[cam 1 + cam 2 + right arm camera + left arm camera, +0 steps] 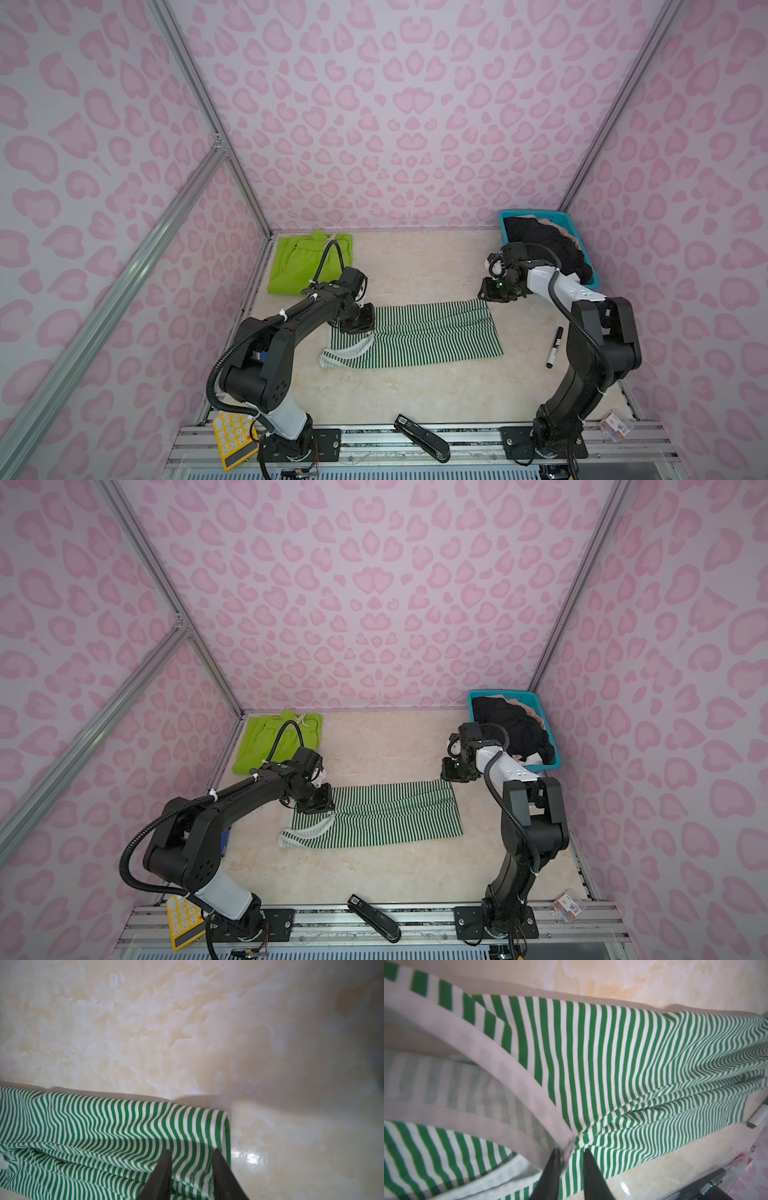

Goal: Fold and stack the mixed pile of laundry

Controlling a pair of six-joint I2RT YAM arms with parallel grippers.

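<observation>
Left gripper [572,1152] and right gripper [192,1152] gape over striped top [436,336]; basket [588,262] holds black clothes [540,239].

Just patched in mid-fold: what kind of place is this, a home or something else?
Most likely a lab test cell, not a home: aluminium frame posts hold printed pink wall panels, and the left arm and right arm are bolted to a slotted rail.

Pale walls [395,104] printed with pink heart-like blotches are closing in the scene on three sides in both top views. Silver aluminium bars [200,95] are running up the corners, one slanting across the lower left. A glossy cream marbled tabletop [415,266] is spreading across the lower middle, catching soft, even light.
</observation>
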